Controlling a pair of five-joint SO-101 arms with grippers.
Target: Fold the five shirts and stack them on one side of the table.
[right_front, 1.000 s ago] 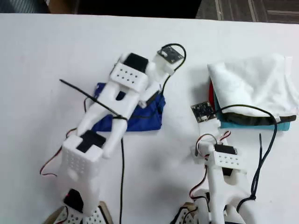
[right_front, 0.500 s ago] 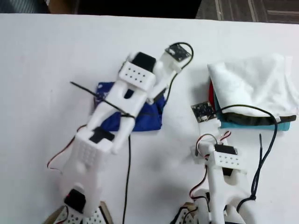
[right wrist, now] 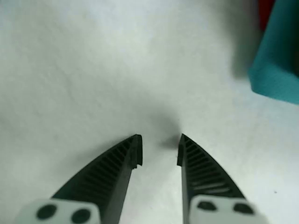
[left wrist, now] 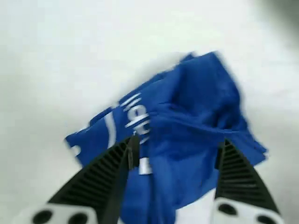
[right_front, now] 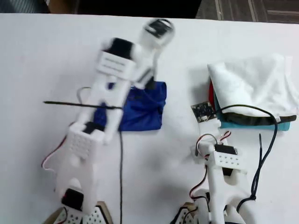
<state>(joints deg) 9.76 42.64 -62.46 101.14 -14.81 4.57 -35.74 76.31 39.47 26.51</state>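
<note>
A folded blue shirt (right_front: 142,109) lies mid-table, partly under my left arm (right_front: 110,77), which stretches out over it. In the left wrist view my left gripper (left wrist: 178,142) hangs open just above the blue shirt (left wrist: 187,102), with one finger on either side of the rumpled cloth. At the right stands a stack: a white shirt (right_front: 252,84) on top, a teal one (right_front: 252,124) beneath, and a red edge (right_front: 211,95) at its side. My right gripper (right wrist: 159,138) is open by a narrow gap over bare table, beside the teal shirt (right wrist: 278,65).
The white table (right_front: 42,70) has free room at the left and in front of the blue shirt. Its far edge (right_front: 93,15) borders dark floor. A black cable (right_front: 261,158) loops beside the right arm (right_front: 222,161) near the stack.
My left arm has swung left and toward the far edge, uncovering more of the blue shirt. The right arm and the stack have stayed put.
</note>
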